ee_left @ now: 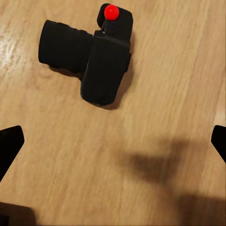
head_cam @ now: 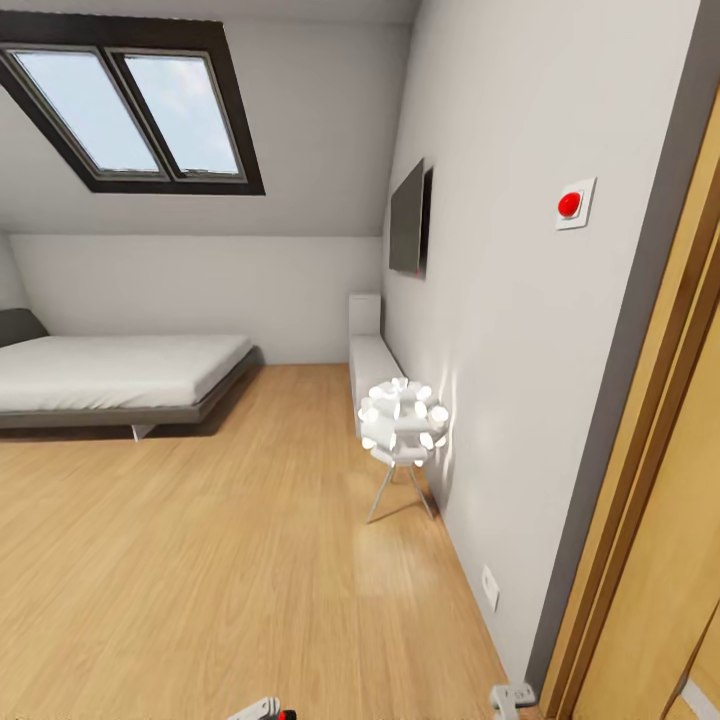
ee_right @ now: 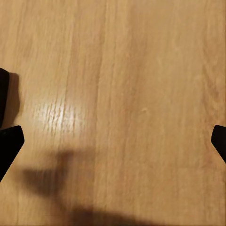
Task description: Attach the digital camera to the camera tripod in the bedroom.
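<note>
Showing one bedroom with light wood plank floor (head_cam: 200, 560); one grey bed (head_cam: 120, 375) sitting far left; one double skylight (head_cam: 135, 100) letting in sky; one dark wall screen (head_cam: 408, 218); one white globe lamp (head_cam: 402, 418) standing on thin legs beside the wall; one digital camera (ee_left: 92, 59) lying on wood, red button visible, ahead of left gripper (ee_left: 113, 141), fingers spread wide, gripping nothing; right gripper (ee_right: 113, 141) likewise spread over bare wood.

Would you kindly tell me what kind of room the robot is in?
Most likely an attic bedroom: a low grey bed on a wood plank floor, a skylight in the sloped ceiling, and a wall-mounted television.
</note>
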`<state>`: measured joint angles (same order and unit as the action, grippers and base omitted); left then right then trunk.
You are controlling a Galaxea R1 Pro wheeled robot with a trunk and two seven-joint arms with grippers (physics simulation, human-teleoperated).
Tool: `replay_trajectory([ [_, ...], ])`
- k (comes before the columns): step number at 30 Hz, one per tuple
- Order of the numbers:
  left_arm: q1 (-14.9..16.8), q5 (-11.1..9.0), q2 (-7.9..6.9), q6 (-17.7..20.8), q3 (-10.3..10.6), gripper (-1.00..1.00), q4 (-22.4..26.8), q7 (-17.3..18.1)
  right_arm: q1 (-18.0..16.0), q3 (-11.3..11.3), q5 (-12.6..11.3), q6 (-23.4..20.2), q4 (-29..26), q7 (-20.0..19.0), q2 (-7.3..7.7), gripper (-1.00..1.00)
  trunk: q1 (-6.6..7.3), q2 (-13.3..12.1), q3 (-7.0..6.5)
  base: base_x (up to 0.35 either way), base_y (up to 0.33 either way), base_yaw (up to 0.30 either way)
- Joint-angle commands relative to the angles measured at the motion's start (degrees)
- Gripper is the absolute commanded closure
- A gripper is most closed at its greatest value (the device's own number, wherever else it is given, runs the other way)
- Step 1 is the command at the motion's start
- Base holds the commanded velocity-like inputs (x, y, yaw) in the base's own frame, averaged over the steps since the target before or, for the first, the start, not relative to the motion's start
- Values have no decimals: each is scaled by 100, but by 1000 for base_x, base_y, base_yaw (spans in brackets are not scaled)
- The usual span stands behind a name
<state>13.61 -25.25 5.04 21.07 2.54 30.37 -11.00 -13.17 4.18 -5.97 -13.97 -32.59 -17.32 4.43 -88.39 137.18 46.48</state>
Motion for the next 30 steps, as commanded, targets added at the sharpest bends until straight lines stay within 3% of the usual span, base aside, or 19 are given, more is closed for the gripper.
replay_trajectory([
  [1,1,-59,-3,20,27,-100,14,-51,-2,30,-61,-35,-10,9,9,-100,-21,44,25,0,0,0],
  [15,1,-59,-3,20,27,-100,29,-51,-2,15,-37,-34,-10,11,22,-100,-329,606,276,0,0,0],
  [30,1,-59,-3,20,29,-100,31,-51,-2,13,-45,-35,-10,16,18,-100,-367,626,609,0,0,0],
])
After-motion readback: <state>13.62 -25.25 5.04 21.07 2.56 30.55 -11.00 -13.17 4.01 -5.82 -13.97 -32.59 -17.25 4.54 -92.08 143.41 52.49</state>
